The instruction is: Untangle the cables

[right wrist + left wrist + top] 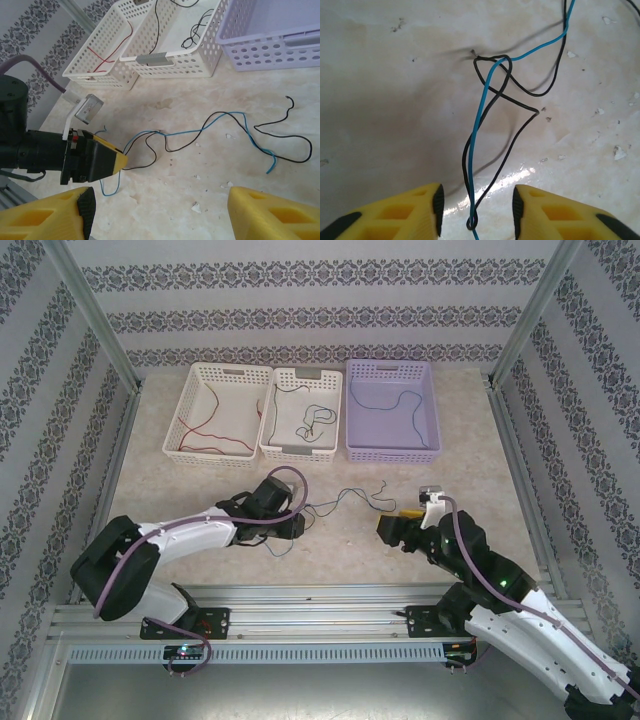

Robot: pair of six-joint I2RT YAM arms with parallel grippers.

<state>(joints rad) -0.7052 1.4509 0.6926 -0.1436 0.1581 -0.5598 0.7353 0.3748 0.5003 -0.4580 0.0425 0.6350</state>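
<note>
Watching from behind the arms, noting left to right.

Left gripper (pixel 476 200): low over the table (pixel 380 100), yellow fingers (pixel 420 210) parted, not clamped on anything. The black cable (pixel 507 67) and the blue cable (pixel 477 115) run side by side down the gap between the jaws, nearer the left finger. Bare table shows on both sides of them, and neither pad touches them. A small black end loop sits right in the jaw gap. Just ahead of the jaws the black cable loops and crosses itself, with the blue one laid across that loop. Both then lead forward and off to the right of the jaws.

Between the two grippers: the pair lies slack on the table, blue and black crossing more than once.

Right gripper (pixel 160 200): jaws released and wide, nothing between them. The free ends of both cables lie ahead of these jaws, toward the right finger and apart from it. The left gripper's tip sits ahead and to the left, at the cables' other end.

Beyond both sets of jaws, three baskets side by side:
- left white basket (pixel 180 425), holding a red cable (pixel 205 430)
- middle white basket (pixel 300 453), holding a second black cable (pixel 310 420)
- mauve basket (pixel 392 454), holding a second blue cable (pixel 400 400)
</note>
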